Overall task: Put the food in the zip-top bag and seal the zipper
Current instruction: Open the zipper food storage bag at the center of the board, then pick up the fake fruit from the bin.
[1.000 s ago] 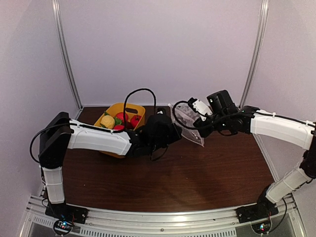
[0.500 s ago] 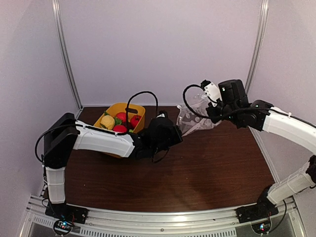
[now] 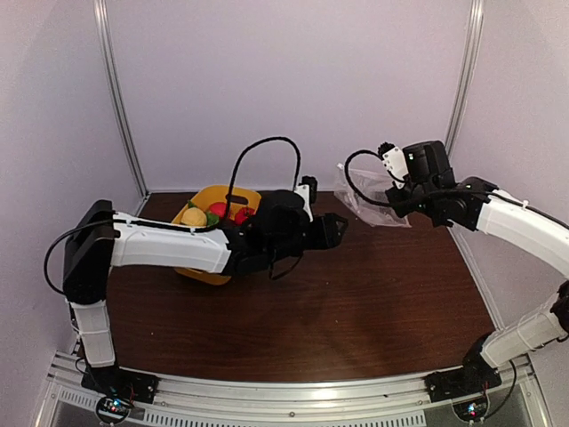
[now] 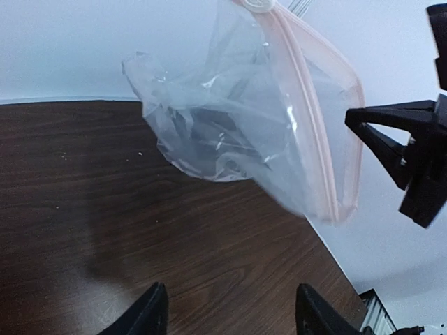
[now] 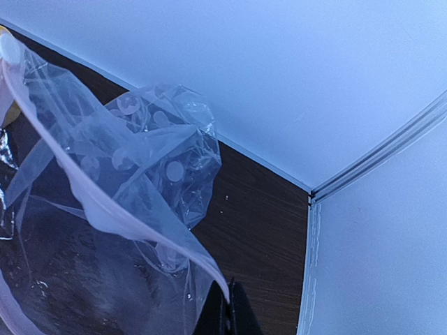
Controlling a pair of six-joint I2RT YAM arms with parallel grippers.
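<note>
**While clamping the zip-top bag (image 3: 369,197) aloft: readying for loading**

Pinching bag plastic in right gripper (image 3: 396,196), jaws together on it, dangling it clear of the table (image 3: 356,302) at the far right, likely for keeping the zipper (image 4: 318,139) edge reachable. Aiming left gripper (image 4: 229,315) at the bag, fingers apart and gripping nothing, probably for spreading the mouth. Leaving food (image 3: 218,213) sitting in the yellow tub (image 3: 203,274), well apart from bag.

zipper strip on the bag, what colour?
Pale translucent pink zipper, on the clear zip-top bag; clearest in the left wrist view.
</note>
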